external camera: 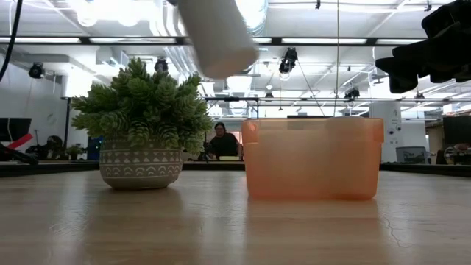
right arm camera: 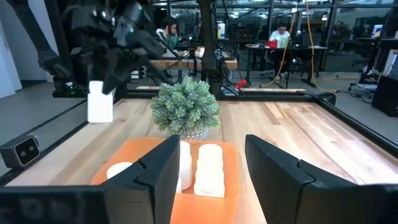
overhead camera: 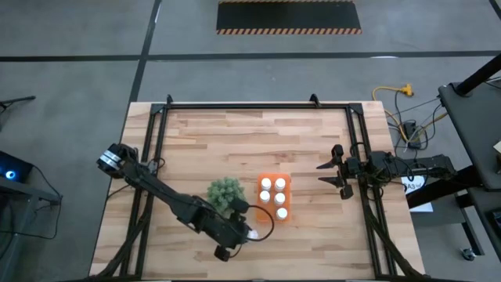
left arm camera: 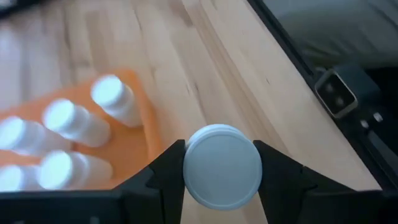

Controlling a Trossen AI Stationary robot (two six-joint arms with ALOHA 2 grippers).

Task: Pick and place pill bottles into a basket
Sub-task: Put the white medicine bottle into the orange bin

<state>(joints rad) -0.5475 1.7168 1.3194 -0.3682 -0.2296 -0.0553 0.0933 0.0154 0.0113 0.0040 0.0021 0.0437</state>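
My left gripper is shut on a white pill bottle, held in the air just near-left of the orange basket. In the low view the bottle hangs high and tilted, left of the basket. Several white-capped bottles stand upright in the basket. My right gripper waits open and empty at the table's right side, its fingers pointing toward the basket. My left gripper pinches the bottle between its two fingers, one on each side of its capped end. The fingers come from above, slanting down. The cap faces the wrist camera. The bottle is lifted clear of the table and hangs tilted below the fingers.
A round green bushy plant in a patterned pot stands just left of the basket, close to my left arm. Black rails run along the table's left, right and far sides. People sit at desks beyond the table.
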